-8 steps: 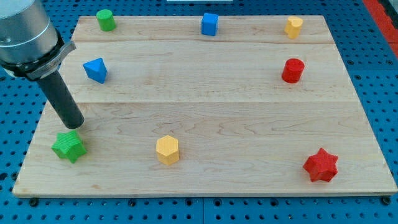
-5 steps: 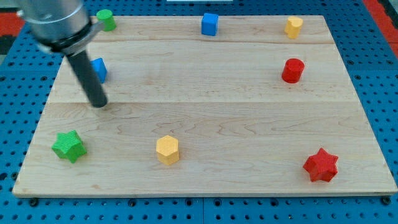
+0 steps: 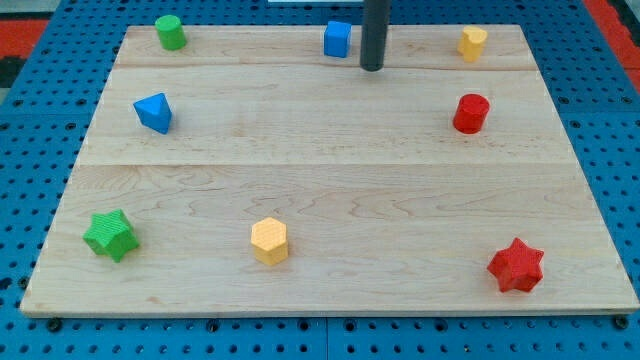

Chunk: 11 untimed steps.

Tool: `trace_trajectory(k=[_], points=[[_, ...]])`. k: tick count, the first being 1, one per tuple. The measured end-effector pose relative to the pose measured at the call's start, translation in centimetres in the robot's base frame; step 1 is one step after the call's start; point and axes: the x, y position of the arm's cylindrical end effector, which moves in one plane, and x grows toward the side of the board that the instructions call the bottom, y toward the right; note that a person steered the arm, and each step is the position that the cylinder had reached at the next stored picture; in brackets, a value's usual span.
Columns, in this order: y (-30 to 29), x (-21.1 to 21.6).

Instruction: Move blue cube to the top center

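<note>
Inspection of the pale wooden board [image 3: 330, 180]: the small blue plastic cube [image 3: 337, 39] stands near the board's top edge, close to the middle of that edge, perhaps slightly toward the view's right of centre. My tip [image 3: 372, 68], the lower end of the straight dark rod, rests on the board just beside the cube, to its right and a little below it in the view; a narrow gap shows between them, so no contact is recorded. The rod carries no jaws (it neither opens nor closes and holds nothing); it can only push.

Governing relation: the cube lies up and to the left of my tip. Judged from this, the cube is at or very near its target, and any push from the present side would drive it leftward, toward centre. A correction, if needed at all, looks small.

Other blocks stand well apart: the blue pyramid-like block [image 3: 154, 112], green cylinder [image 3: 170, 32], yellow block [image 3: 472, 43] and red cylinder [image 3: 470, 113].
</note>
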Motion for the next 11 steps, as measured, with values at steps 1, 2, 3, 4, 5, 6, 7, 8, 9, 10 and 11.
trace_trajectory(k=[1,2,3,4,5,6,7,8,9,10,11], points=[[2.0,-3.5],[2.3,-4.9],[-1.3,-5.8],[-7.2,-5.4],[-10.8,-4.8],[-10.0,-2.0],[-9.8,0.9],[-13.3,0.5],[-13.8,-2.7],[-13.8,-1.4],[-14.2,1.0]])
